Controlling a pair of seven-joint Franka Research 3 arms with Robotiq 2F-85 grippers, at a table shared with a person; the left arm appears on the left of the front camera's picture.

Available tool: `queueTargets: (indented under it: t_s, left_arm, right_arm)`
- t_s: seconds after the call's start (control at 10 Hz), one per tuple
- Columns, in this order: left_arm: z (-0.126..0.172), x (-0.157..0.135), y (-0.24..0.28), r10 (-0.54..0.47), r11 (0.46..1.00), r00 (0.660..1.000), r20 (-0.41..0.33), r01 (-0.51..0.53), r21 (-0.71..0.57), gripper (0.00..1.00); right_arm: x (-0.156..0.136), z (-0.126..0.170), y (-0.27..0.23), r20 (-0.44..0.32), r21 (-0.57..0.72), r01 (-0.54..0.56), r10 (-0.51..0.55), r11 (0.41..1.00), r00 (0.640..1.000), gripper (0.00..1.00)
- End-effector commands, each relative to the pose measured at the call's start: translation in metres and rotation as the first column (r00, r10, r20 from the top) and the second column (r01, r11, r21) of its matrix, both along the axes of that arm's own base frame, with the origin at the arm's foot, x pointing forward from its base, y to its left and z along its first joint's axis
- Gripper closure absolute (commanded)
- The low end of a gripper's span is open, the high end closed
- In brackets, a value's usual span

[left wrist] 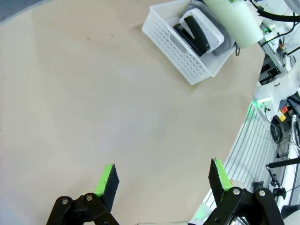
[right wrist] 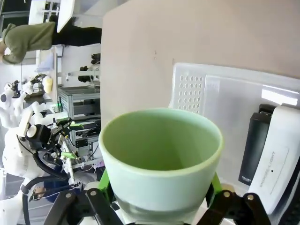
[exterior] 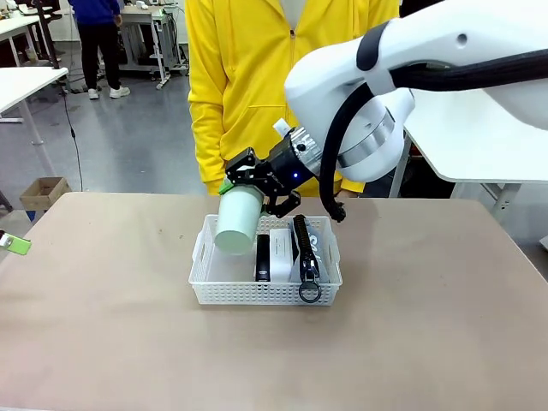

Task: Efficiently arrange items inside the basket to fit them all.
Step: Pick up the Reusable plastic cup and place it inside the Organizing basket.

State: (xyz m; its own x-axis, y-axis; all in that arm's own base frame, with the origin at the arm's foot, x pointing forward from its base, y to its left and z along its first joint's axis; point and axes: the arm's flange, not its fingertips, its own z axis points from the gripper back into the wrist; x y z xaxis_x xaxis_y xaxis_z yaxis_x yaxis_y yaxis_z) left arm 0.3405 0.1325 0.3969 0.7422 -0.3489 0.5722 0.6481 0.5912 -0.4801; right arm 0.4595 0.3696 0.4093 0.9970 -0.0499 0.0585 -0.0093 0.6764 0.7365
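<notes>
The white perforated basket sits mid-table. A black stapler, a small white box and a grey pouch with a black zipper and ring stand side by side in its right part. My right gripper is shut on the pale green cup, holding it tilted above the basket's bare left part. In the right wrist view the cup sits between my fingers, over the basket, beside the stapler. My left gripper is open over bare table, far from the basket.
A person in a yellow jacket stands at the far edge, right behind the basket. Bare tabletop lies left, right and in front of the basket. A white table stands off to the right, and a cardboard box on the floor at left.
</notes>
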Motion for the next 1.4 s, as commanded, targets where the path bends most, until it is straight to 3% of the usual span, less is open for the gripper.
queueTargets:
  t_s: [0.0, 0.4, 0.5, 0.7, 1.3]
  left_arm:
    - [0.000, -0.003, -0.001, 0.005, 1.000, 1.000, -0.004, -0.005, 0.009, 0.00]
    - [0.000, -0.003, -0.001, 0.005, 1.000, 1.000, -0.004, -0.005, 0.009, 0.00]
    - [0.000, -0.003, -0.001, 0.005, 1.000, 1.000, -0.004, -0.005, 0.009, 0.00]
    - [0.000, -0.003, -0.001, 0.005, 1.000, 1.000, -0.004, -0.005, 0.009, 0.00]
    - [0.000, -0.003, -0.001, 0.005, 1.000, 1.000, -0.004, -0.005, 0.009, 0.00]
  right_arm:
    - [0.002, 0.006, -0.004, 0.008, 0.006, 0.006, -0.007, 1.000, 1.000, 0.09]
    - [0.002, 0.000, -0.002, 0.001, 0.001, 0.004, -0.004, 1.000, 1.000, 0.09]
    - [-0.002, 0.005, 0.018, 0.017, -0.138, 0.069, -0.067, 0.988, 0.998, 0.09]
    - [0.008, -0.005, 0.038, -0.026, -0.241, 0.077, -0.086, 0.967, 0.996, 0.09]
    - [0.030, -0.040, 0.082, -0.092, -0.366, -0.004, -0.032, 0.931, 0.995, 0.09]
